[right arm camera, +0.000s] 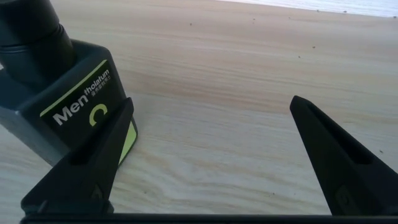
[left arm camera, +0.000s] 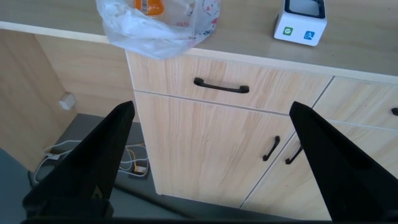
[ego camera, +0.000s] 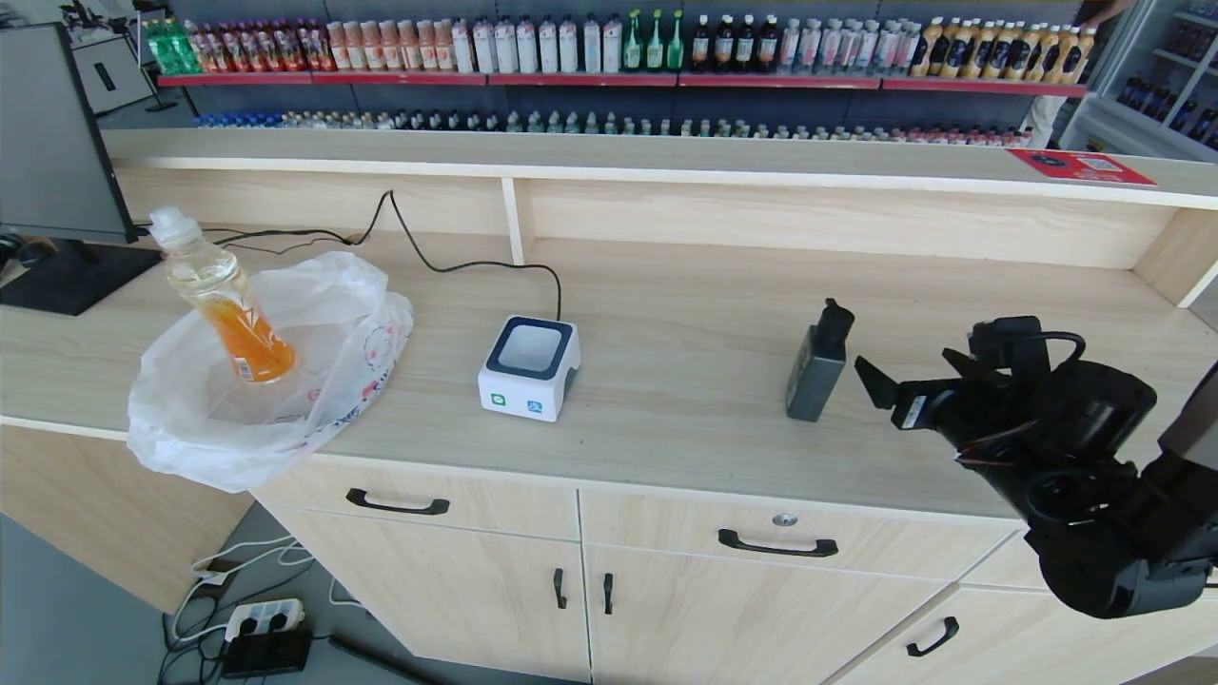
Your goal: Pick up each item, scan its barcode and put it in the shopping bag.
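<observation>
White plastic shopping bag [ego camera: 190,419] holds one orange drink bottle [ego camera: 228,304]; one dark grey bottle [ego camera: 816,366] stands outside; left gripper [left arm camera: 211,107] and right gripper [right arm camera: 211,99] both spread wide.

Bright even light, soft shadows, bowed edges.

Checkout tally, by kind.
On the counter [ego camera: 685,314]: one drink bottle [ego camera: 224,304], one pump bottle [ego camera: 816,366], one bag [ego camera: 190,428], one scanner [ego camera: 529,366] with one cable [ego camera: 447,266], one monitor [ego camera: 57,133]. Below: two drawer handles [ego camera: 397,501], three door handles [ego camera: 559,588]. Behind: two rows of shelf bottles [ego camera: 571,43], too many to count.
</observation>
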